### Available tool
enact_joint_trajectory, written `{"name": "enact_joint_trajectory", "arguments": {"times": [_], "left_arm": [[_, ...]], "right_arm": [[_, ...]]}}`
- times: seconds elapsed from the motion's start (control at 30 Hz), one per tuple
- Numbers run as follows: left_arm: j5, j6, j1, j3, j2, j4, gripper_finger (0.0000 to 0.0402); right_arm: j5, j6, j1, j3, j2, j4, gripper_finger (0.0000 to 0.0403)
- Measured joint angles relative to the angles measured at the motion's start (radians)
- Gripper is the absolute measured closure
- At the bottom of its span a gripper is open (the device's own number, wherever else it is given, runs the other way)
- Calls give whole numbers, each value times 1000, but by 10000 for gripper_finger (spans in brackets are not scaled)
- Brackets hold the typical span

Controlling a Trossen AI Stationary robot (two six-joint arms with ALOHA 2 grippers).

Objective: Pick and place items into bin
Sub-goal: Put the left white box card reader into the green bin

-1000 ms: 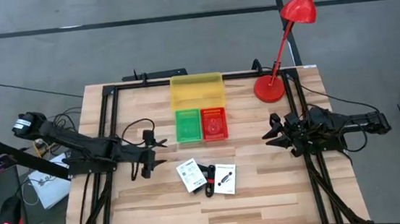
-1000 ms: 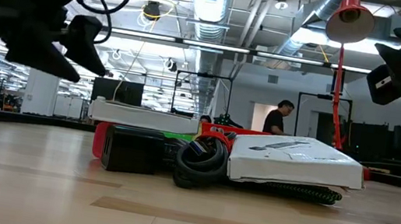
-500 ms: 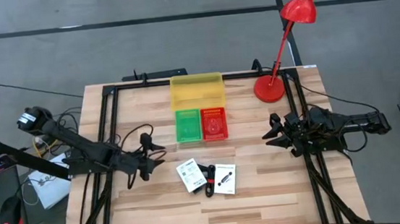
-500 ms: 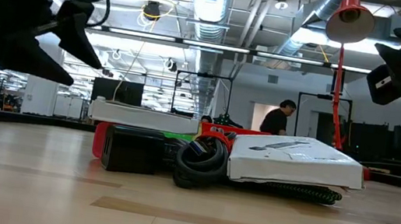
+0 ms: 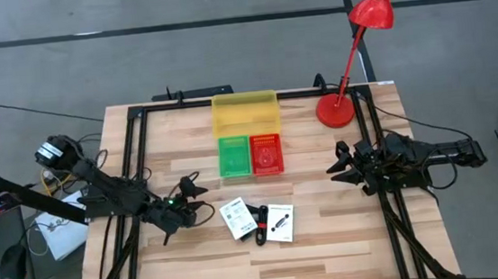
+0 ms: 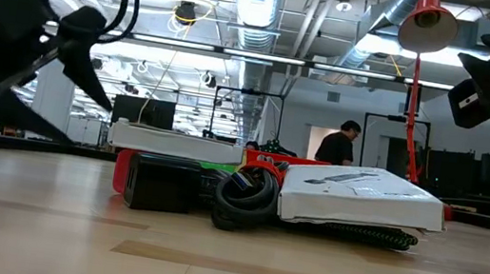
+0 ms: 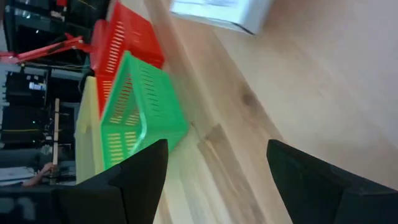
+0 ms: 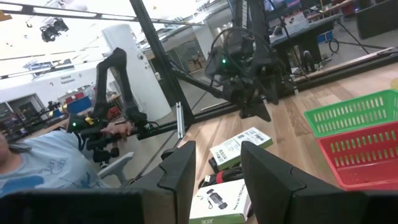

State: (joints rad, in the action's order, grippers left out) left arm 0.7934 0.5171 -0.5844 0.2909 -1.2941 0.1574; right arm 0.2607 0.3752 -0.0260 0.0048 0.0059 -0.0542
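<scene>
Left gripper (image 5: 192,196) nearer flat packets (image 5: 236,218)

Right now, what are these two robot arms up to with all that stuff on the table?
The job is sorting. The left gripper hangs open beside a pile of white packets and a black cable, holding nothing. The right gripper waits open at the table's right side. The green basket looks empty; the red basket looks empty too. No item is held.

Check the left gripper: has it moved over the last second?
Yes. In the high view the left gripper has turned beside the white packet, fingers open.
</scene>
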Motion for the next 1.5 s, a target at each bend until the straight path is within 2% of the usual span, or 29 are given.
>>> {"name": "enact_joint_trajectory", "arguments": {"times": [0.3, 0.53, 0.97, 1.17, 1.5], "left_arm": [[18, 29, -2, 43, -173, 52, 135], [10, 95, -2, 105, -230, 46, 135], [-12, 224, -1, 133, -234, 43, 135], [-14, 328, -1, 134, -233, 132, 135], [-47, 407, -1, 134, -232, 148, 135]], "right_arm": [[0, 0, 0, 0, 0, 0, 280], [0, 0, 0, 0, 0, 0, 280], [0, 0, 0, 0, 0, 0, 280], [0, 0, 0, 0, 0, 0, 280], [0, 0, 0, 0, 0, 0, 280]]}}
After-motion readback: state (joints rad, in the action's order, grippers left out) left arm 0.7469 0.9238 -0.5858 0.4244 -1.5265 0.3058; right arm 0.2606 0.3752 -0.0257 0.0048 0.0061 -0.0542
